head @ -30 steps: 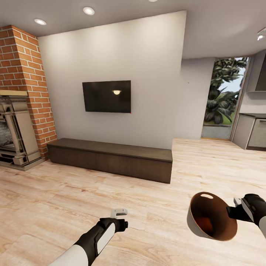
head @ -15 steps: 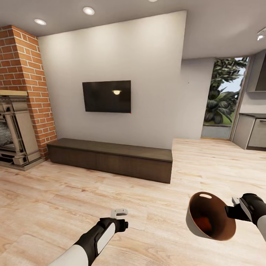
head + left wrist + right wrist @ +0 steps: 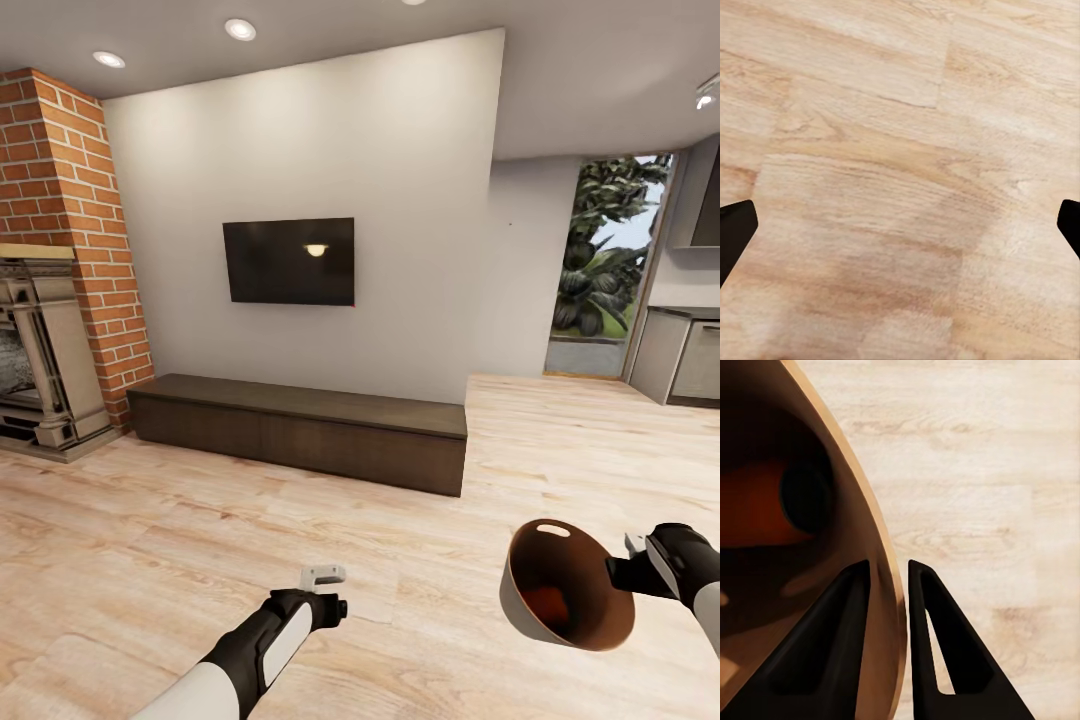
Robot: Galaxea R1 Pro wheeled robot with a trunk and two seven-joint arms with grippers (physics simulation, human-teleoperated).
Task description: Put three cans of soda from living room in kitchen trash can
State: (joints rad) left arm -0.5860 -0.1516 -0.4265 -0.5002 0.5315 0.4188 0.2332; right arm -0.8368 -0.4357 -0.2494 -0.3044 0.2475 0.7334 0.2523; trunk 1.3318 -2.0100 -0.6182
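Bin with a can inside, carried over the living-room floor.

The right claw (image 3: 628, 568) at the lower right of the head view pinches the rim of the bin (image 3: 556, 592), one finger (image 3: 832, 645) inside the wall and one outside, so the bin hangs tilted, clear of the wood floor (image 3: 420, 520). Its long axis slants steeply, mouth turned toward the camera and up. An orange can (image 3: 757, 506) lies low inside, its dark end facing the right wrist camera. The left claw (image 3: 323, 574) at the bottom centre is spread wide and empty. The grip holds only a thin edge; a jolt could swing the bin loose, or tip the mouth down and roll the can out.
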